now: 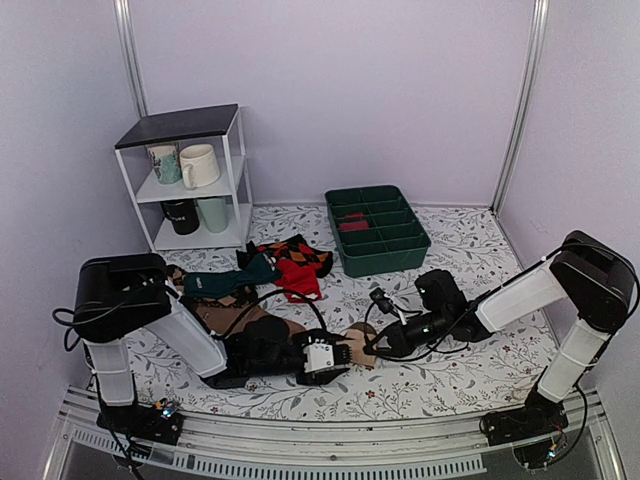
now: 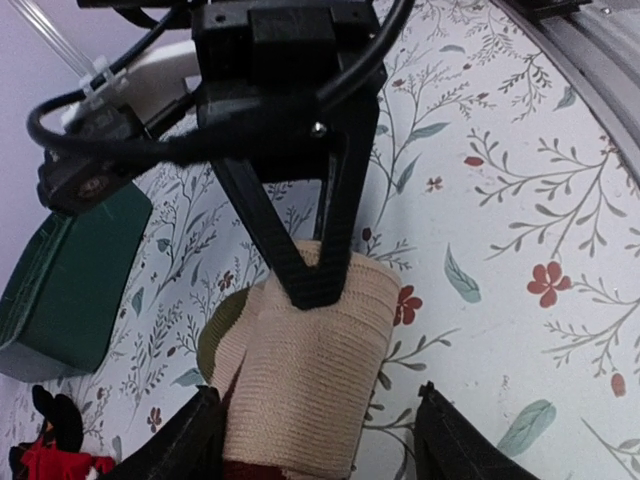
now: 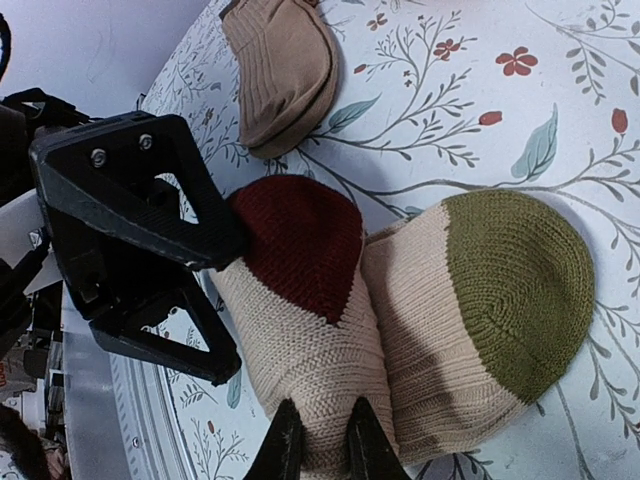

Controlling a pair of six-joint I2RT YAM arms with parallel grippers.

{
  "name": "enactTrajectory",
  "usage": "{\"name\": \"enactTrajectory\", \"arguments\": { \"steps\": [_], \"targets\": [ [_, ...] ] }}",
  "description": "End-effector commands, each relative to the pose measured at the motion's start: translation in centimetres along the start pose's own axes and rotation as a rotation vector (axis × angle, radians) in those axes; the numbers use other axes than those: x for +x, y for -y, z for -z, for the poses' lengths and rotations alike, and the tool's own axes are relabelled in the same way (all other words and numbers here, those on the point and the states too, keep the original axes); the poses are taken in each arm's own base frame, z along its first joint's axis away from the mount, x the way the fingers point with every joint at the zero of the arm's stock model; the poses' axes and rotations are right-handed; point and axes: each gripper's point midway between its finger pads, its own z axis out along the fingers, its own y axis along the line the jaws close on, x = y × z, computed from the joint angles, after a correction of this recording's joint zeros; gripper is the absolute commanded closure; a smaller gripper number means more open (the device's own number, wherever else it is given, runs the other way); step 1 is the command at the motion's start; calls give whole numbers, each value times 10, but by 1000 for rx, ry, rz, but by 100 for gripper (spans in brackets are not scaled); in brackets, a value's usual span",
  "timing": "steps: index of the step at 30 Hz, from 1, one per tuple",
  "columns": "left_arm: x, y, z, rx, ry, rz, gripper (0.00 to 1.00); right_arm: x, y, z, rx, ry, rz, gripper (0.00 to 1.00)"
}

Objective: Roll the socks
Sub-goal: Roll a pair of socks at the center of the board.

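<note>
The socks (image 3: 400,310) lie near the front edge of the flowered bench (image 1: 470,370), right between the two arms. They are bunched into a short fat bundle, beige knit with a maroon patch and an olive end showing. The right pincer (image 3: 322,432) is closed tight, nipping a fold of the beige cloth at one end of the bundle. The left pincer (image 2: 315,400) stands open and straddles the other end, one of its fingers (image 2: 195,440) just beside the knit and the other clear of it. This is light, soft, springy stuff. It will squash under any squeeze, slide easily over the bench, and I'd expect it to loosen the moment nothing pins it. A pinch on one thin layer would likely only drag that layer out, so the safer hold is across the thick middle of the bundle, with both sides pressed in and the jaws well down towards the bench. From where I stand I can't quite make out whether it is properly wound or just folded over. A plain brown sock (image 3: 285,60) lies close by, apart from the bundle, and should be left out of the grip.
</note>
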Motion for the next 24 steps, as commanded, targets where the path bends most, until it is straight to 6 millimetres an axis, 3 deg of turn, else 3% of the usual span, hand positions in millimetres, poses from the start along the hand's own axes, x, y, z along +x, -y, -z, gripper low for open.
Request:
{"name": "enactTrajectory", "arguments": {
  "steps": [1, 3, 5, 8, 11, 15, 17, 18, 21, 24],
  "targets": [
    [26, 8, -2, 51, -92, 68, 35, 62, 32, -1, 115, -186, -148, 93],
    [30, 7, -3, 52, -114, 79, 36, 63, 32, -1, 112, -186, -147, 93],
    [47, 15, -7, 70, -164, 88, 38, 64, 32, 0, 113, -187, -148, 93],
    [49, 18, -11, 92, -166, 101, 39, 64, 32, 0, 112, -189, -150, 94],
    [50, 23, -17, 132, -172, 117, 48, 65, 31, 0, 108, -191, -150, 94],
    [54, 33, -18, 205, -189, 159, 69, 65, 31, 0, 106, -194, -154, 94],
    [53, 35, -17, 230, -186, 177, 97, 64, 31, 0, 107, -190, -154, 94],
    [52, 36, -15, 242, -182, 182, 100, 63, 31, 0, 106, -188, -151, 94],
    [52, 39, -12, 275, -199, 208, 100, 54, 29, 0, 110, -168, -135, 91],
    [57, 43, -11, 327, -266, 274, 100, 31, 26, 5, 135, -108, -70, 76]
  ]
}}
